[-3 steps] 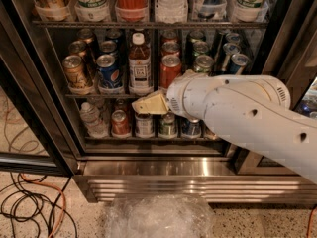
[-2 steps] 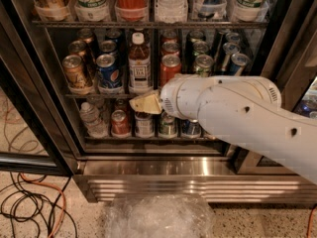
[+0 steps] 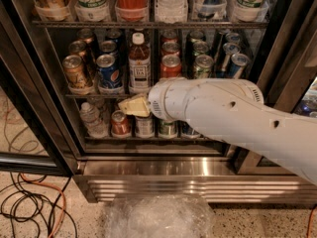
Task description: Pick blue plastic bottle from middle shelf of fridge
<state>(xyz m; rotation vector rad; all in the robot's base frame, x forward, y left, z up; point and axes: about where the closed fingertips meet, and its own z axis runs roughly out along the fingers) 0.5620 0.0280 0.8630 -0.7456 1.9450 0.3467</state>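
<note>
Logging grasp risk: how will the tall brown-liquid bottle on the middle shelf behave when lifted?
The brown plastic bottle looks full, so it is probably heavy for its size. Tall and narrow among cans on the middle shelf, it may tip if nudged high. The gripper sits just below the bottle.

brown plastic bottle (image 3: 139, 64) on middle shelf (image 3: 81, 95) in fridge (image 3: 158, 178) | left can (image 3: 108, 73), right can (image 3: 171, 66) flank it | pincer (image 3: 132, 106) just below, before lower cans (image 3: 121, 124)

Speckled floor (image 3: 84, 222): cables (image 3: 29, 209) left, perhaps crumpled plastic (image 3: 158, 217); hand (image 3: 132, 106) by middle shelf (image 3: 94, 95).
</note>
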